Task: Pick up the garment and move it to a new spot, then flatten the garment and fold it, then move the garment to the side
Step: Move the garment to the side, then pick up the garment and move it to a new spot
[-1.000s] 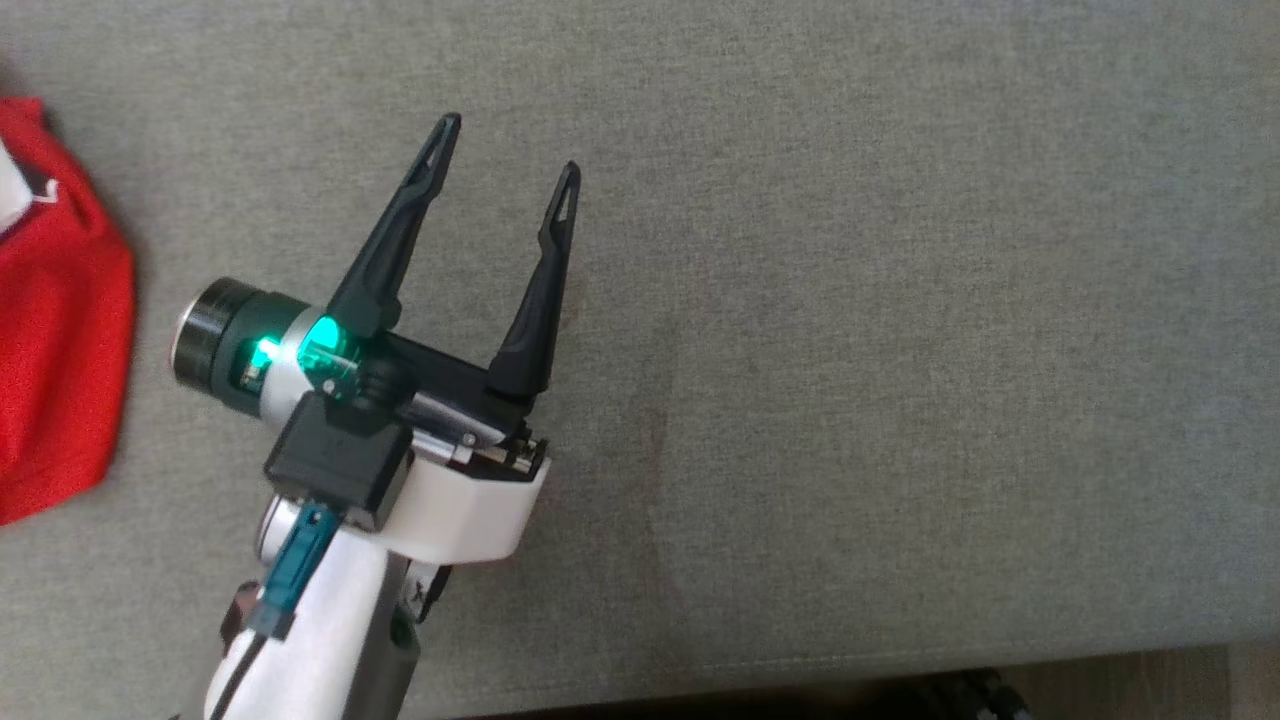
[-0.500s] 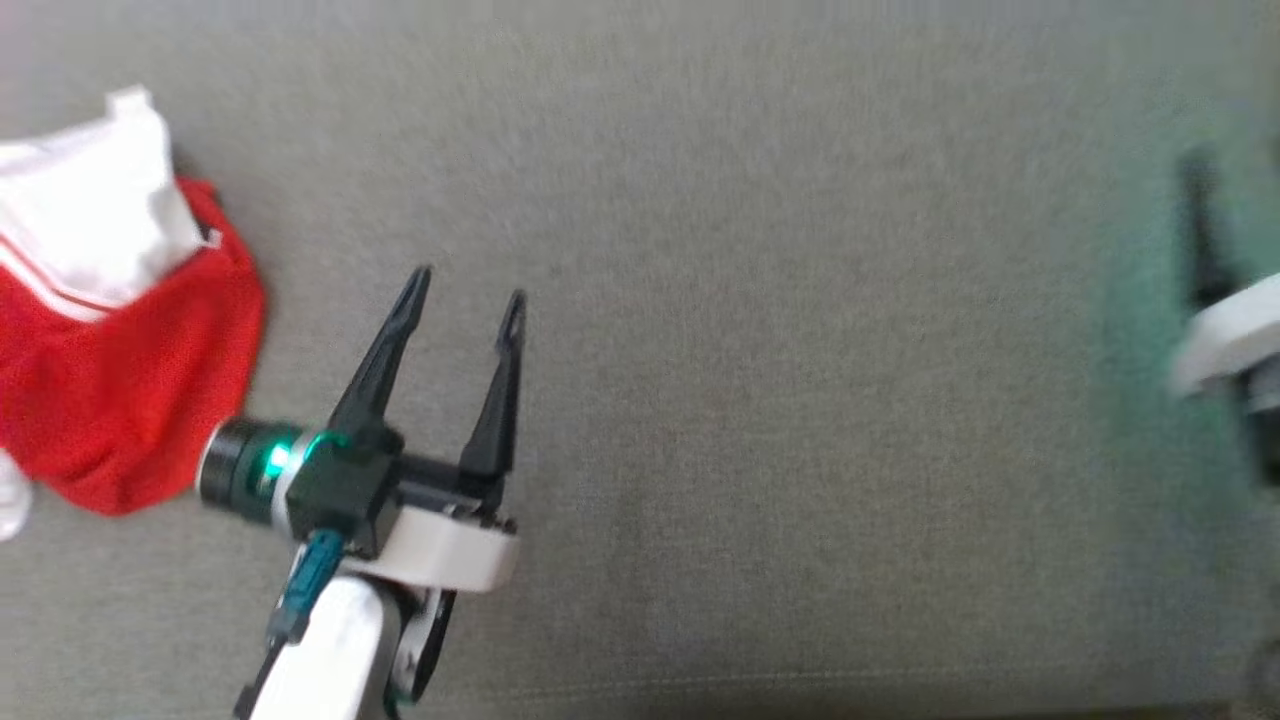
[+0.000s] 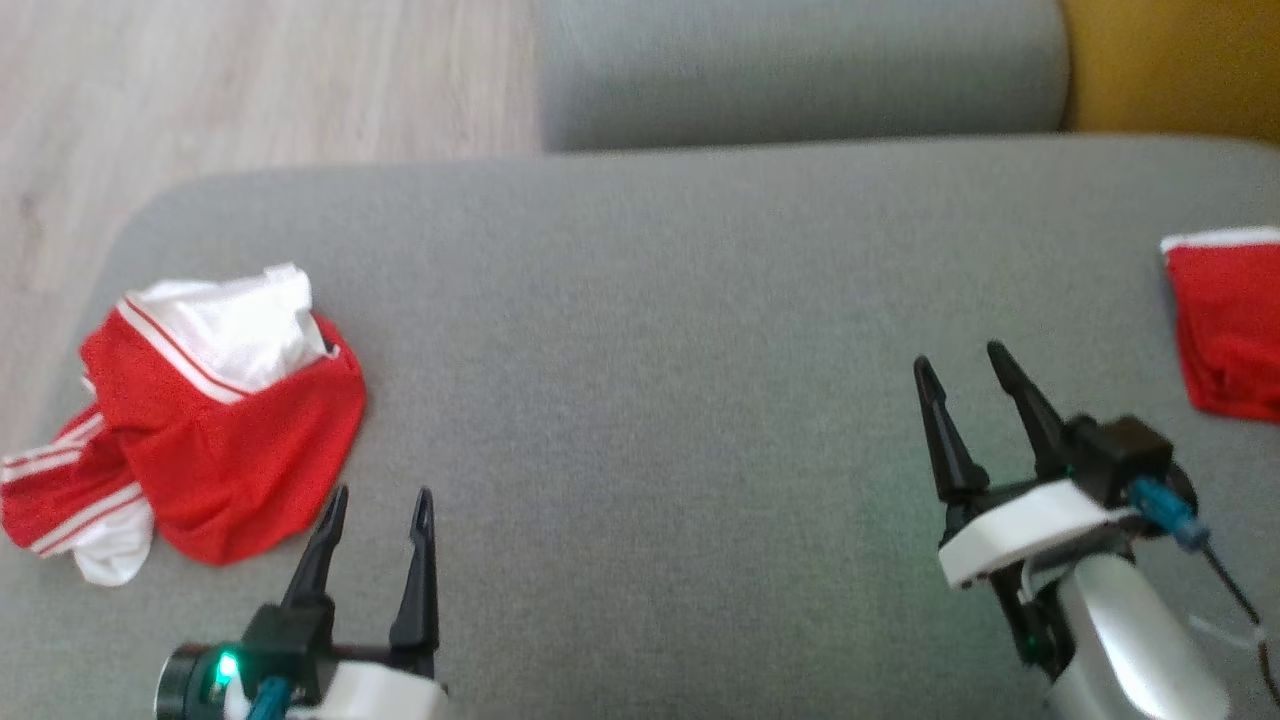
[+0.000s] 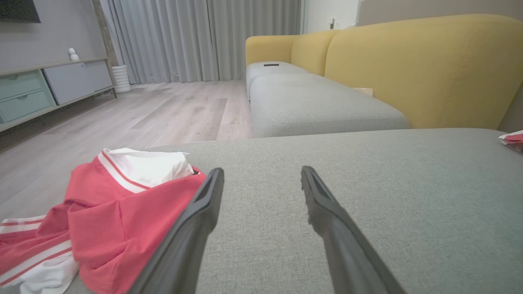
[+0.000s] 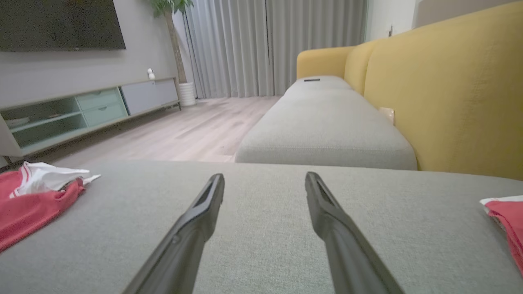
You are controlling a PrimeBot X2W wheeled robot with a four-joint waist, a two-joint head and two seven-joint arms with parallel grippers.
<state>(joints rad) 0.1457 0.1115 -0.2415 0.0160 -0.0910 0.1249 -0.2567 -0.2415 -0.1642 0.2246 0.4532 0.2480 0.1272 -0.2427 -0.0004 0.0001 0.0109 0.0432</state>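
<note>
Head view: on the grey cushion (image 3: 650, 350), a crumpled red-and-white garment (image 3: 230, 450) lies at the left end and a folded red garment (image 3: 1230, 330) at the right edge. The left gripper (image 3: 382, 494) and right gripper (image 3: 957, 355) hover above the cushion, fingers apart, empty.
Left wrist view: the crumpled garment lies on the cushion just left of the fingers (image 4: 196, 228).
Right wrist view: beyond the cushion, a cabinet (image 5: 81, 110) shelf perhaps holds a dish.

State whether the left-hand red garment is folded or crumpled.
Crumpled: the garment lies bunched in uneven heaps, white lining showing, on the grey cushion.
</note>
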